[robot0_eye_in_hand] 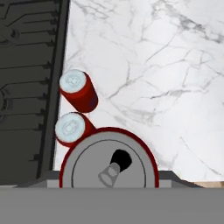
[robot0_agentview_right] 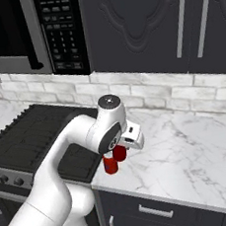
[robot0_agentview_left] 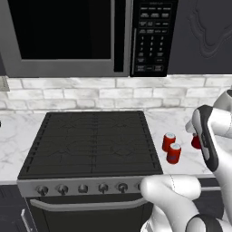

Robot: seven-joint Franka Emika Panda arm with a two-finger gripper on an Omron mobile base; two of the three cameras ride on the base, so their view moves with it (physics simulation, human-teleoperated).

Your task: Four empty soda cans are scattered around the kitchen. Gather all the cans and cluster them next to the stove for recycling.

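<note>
Third red can (robot0_eye_in_hand: 108,168) clamped upright in pincer (robot0_eye_in_hand: 109,175), just above marble worktop (robot0_eye_in_hand: 166,65). Two more cans (robot0_agentview_left: 169,141) (robot0_agentview_left: 174,153) upright, close together on worktop, just right of stove (robot0_agentview_left: 90,142).

Left base view: the third soda can (robot0_agentview_left: 195,142), at right of centre, is mostly covered by the white arm (robot0_agentview_left: 209,136); only a red sliver shows. The microwave (robot0_agentview_left: 68,36) is cut off by the top and left edges. Hand view: the nearest soda can (robot0_eye_in_hand: 109,164) at bottom centre is cut by the bottom band and sits between the tool's fingertips. The microwave keypad (robot0_agentview_left: 153,36) labels are too small to read.
</note>
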